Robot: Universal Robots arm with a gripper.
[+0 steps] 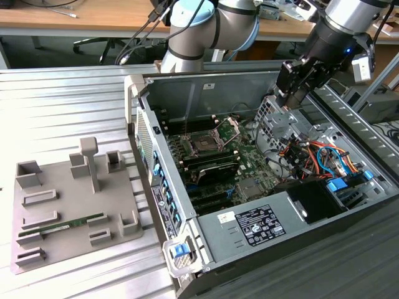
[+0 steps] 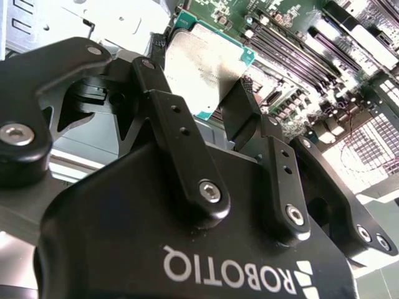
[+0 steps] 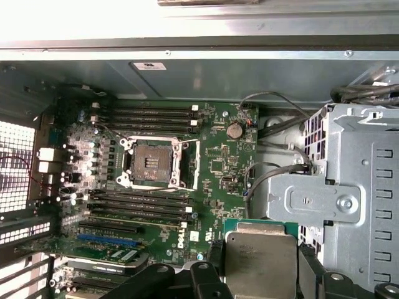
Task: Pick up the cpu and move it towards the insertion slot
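Hand [image 2: 202, 93] closed on cpu [image 2: 202, 65], fingers [image 2: 240, 109] pinching opp. edges; cpu held in air above drive cage [image 3: 336, 187], well apart from slot [image 3: 151, 163]. Cpu likely light, stiff, slick lid, fragile underside; edge grip best.

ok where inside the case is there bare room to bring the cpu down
For the cpu, held in the gripper, the case has one bare patch: the insertion slot, bracket open. Memory slots crowd two sides, the drive cage and cables another.
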